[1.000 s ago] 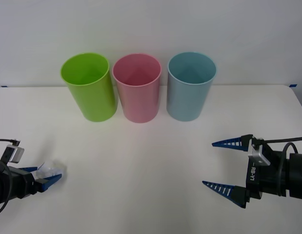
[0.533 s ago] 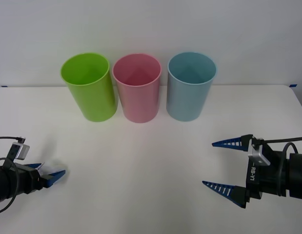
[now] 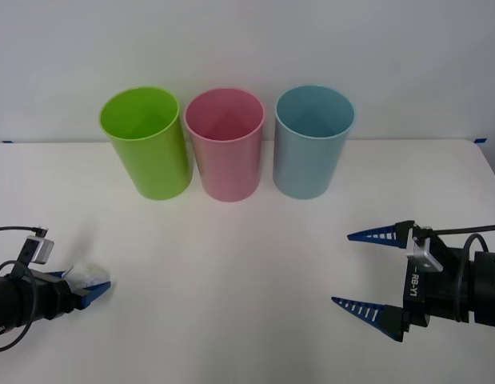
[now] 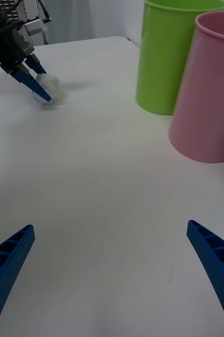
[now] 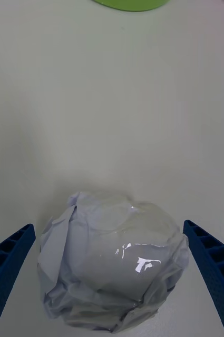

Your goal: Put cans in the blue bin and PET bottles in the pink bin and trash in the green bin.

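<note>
Left gripper [image 3: 85, 286], low at the near left, brackets the trash [image 5: 114, 261] with spread fingers, so closing precedes carrying it to the green bin [image 3: 147, 144].

Trash [image 5: 114, 260]: crumpled whitish translucent wad, resting on the table between the open left gripper's [image 5: 112, 287] jaws.

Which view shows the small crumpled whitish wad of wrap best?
The left wrist view: the small crumpled whitish wad of wrap sits large between the left claw fingers, wrinkles and glossy film clear. The right wrist view shows it small and far off; the front view shows a pale sliver.
</note>
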